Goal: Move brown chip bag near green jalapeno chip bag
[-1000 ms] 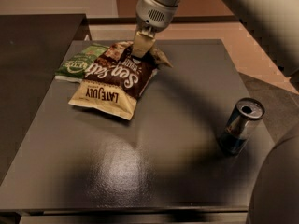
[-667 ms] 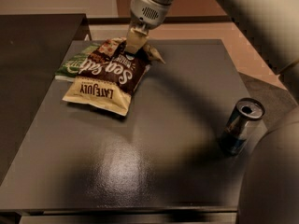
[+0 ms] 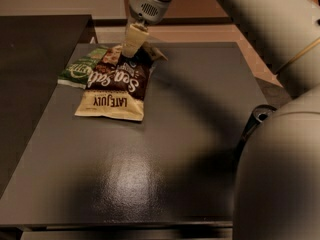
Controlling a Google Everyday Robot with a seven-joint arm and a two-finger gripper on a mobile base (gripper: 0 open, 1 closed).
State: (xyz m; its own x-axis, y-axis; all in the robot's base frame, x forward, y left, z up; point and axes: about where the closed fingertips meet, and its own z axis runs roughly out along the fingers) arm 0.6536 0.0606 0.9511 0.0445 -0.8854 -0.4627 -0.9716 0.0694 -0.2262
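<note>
Hand (image 3: 134,40) at the far end of the brown chip bag (image 3: 117,84), which lies against the green jalapeno chip bag (image 3: 79,70).
The hand reaches down at the back left of the dark worktop (image 3: 190,149) and is opening above the bag's crumpled far end. The brown bag lies flat, cream end toward the camera, its left edge overlapping the green bag. A can (image 3: 259,115) stands well apart at the right, mostly behind the robot's arm (image 3: 280,174).
</note>
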